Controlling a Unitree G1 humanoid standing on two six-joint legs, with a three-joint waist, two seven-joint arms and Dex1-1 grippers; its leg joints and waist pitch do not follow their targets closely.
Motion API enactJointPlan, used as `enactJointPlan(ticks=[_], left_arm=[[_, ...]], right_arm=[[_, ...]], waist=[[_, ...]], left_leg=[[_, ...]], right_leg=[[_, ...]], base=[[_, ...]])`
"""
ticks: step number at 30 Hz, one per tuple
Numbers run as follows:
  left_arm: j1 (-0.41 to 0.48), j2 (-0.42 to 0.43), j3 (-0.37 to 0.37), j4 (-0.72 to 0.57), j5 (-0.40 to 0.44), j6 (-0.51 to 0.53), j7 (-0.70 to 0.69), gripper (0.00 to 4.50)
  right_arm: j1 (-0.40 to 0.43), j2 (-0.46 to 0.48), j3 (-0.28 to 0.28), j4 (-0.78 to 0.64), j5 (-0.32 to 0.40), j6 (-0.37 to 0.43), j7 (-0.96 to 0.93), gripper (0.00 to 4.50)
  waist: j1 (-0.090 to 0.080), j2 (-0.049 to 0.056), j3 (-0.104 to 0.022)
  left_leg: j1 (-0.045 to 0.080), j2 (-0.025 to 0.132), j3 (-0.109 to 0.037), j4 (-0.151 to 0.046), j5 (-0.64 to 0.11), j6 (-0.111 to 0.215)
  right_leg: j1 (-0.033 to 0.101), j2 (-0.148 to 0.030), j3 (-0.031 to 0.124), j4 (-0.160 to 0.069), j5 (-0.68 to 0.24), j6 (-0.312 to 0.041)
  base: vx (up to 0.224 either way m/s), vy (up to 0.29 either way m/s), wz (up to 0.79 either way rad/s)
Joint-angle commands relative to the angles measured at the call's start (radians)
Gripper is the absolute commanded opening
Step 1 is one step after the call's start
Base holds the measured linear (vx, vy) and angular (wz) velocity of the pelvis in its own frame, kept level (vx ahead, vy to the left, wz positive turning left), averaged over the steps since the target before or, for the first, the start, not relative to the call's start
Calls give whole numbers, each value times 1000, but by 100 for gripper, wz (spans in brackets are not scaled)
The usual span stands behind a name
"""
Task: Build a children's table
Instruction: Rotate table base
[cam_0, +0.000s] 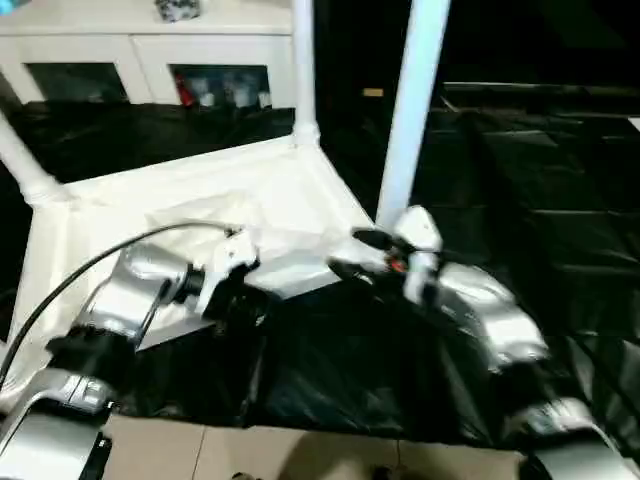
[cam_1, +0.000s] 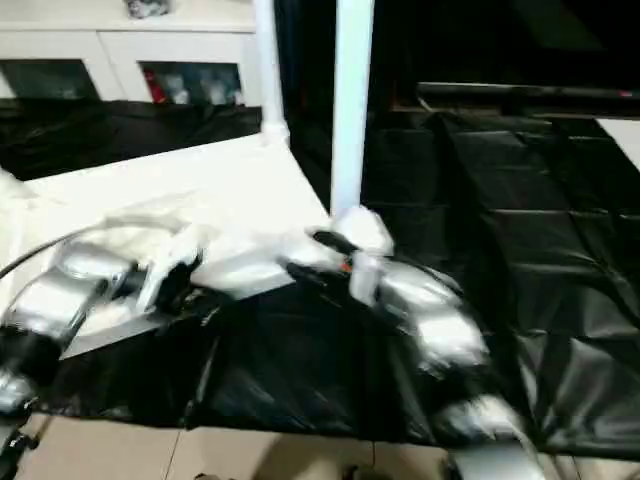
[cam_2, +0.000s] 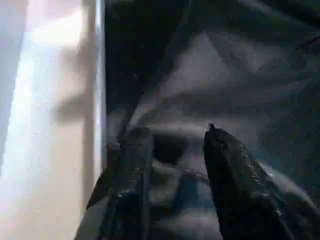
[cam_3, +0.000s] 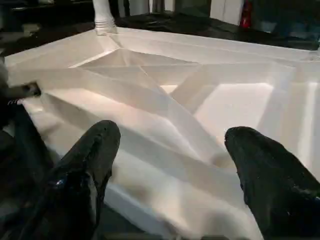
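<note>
The white tabletop (cam_0: 200, 190) lies upside down on a black sheet, its ribbed underside (cam_3: 165, 100) facing up. Three white legs stand upright in its corner sockets: one at the far corner (cam_0: 303, 70), one at the left (cam_0: 20, 155) and one at the near right corner (cam_0: 412, 100). My left gripper (cam_0: 240, 300) hovers at the tabletop's near edge over the black sheet, open, with nothing between its fingers (cam_2: 225, 165). My right gripper (cam_0: 358, 255) is at the near right corner, just in front of that leg's base. It stands wide open (cam_3: 170, 132), pointing across the ribs.
A white cabinet (cam_0: 150, 60) with glass doors stands behind the tabletop. The black plastic sheet (cam_0: 520, 170) covers the ground to the right and in front. Pale floor tiles (cam_0: 300, 450) show at the near edge. A black cable (cam_0: 80, 270) arcs over my left forearm.
</note>
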Motion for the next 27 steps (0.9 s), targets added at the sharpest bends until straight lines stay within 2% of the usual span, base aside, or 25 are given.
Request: enactJointPlan(ticks=[1,2,3,4,7,10,12,13,16,17,19,21,22,25,27], left_arm=[[3,33,-8,22,71,4,74,208],[5,35,-8,19,73,8,79,220],[11,37,-8,12,79,16,94,229],[22,44,-11,-19,77,41,103,229],[42,59,-17,-64,90,66,136,258],[56,63,-7,-84,110,55,201,280],[57,61,-1,-84,113,44,216,302],[60,60,9,-82,116,28,237,312],[68,57,32,-89,117,14,279,328],[78,56,52,-100,115,9,312,328],[85,55,66,-109,112,7,334,362],[114,56,95,-136,100,-19,374,362],[132,57,109,-153,91,-34,391,385],[171,54,141,-191,73,-40,438,400],[191,52,158,-206,60,-66,450,430]], right_arm=[[-82,45,-7,135,-40,-24,-117,386],[-91,51,-7,149,-44,-25,-131,386],[-115,65,-9,183,-53,-28,-166,386],[-130,73,-10,206,-57,-31,-186,386],[-181,100,-42,279,-47,-41,-278,386],[-263,126,-129,401,-10,-61,-469,386],[-278,128,-152,423,3,-66,-504,386],[-294,124,-182,453,21,-74,-544,386],[-316,112,-220,493,41,-92,-597,386],[-327,103,-235,509,47,-105,-613,386],[-332,97,-241,516,50,-112,-618,386],[-336,81,-253,532,55,-122,-634,386],[-339,72,-264,545,57,-129,-645,386],[-346,55,-285,572,53,-146,-666,386],[-346,48,-289,578,51,-150,-666,386]], waist=[[-7,-4,-65],[-8,-2,-65],[-9,-6,-66],[-8,-3,-66],[-6,-2,-71],[-7,-5,-71],[-5,-4,-69],[-2,-9,-69],[1,-5,-70],[-1,-10,-71],[0,-10,-72],[1,-10,-71],[3,-9,-72],[9,-12,-72],[10,-13,-73]], left_leg=[[20,20,-15,-81,-327,-17],[19,20,-16,-82,-330,-22],[22,20,-14,-82,-334,-26],[24,20,-14,-82,-332,-26],[26,22,-10,-78,-295,-30],[23,17,-9,-77,-278,-31],[27,17,-6,-75,-298,-33],[26,16,-7,-75,-298,-33],[25,16,-8,-75,-292,-34],[22,16,-8,-74,-290,-34],[21,16,-8,-73,-290,-30],[21,15,-7,-72,-290,-26],[21,16,-7,-72,-286,-25],[23,14,-5,-71,-286,-24],[19,13,-5,-69,-280,-20]], right_leg=[[40,-43,36,-57,-358,-218],[41,-44,36,-57,-361,-216],[40,-43,38,-59,-359,-211],[40,-42,39,-59,-349,-209],[40,-43,42,-50,-273,-235],[44,-39,41,-47,-248,-240],[39,-40,42,-50,-273,-233],[42,-39,41,-50,-279,-225],[41,-38,39,-48,-269,-220],[43,-38,39,-45,-260,-222],[44,-39,39,-44,-256,-223],[43,-38,38,-44,-257,-224],[44,-38,38,-43,-252,-224],[41,-35,36,-44,-259,-221],[44,-35,36,-42,-248,-219]], base=[[0,0,0],[0,0,0],[0,0,0],[0,0,0],[0,0,0],[0,0,0],[0,0,0],[0,0,0],[0,0,0],[0,0,0],[0,0,0],[0,0,0],[0,0,0],[0,0,0],[0,0,0]])
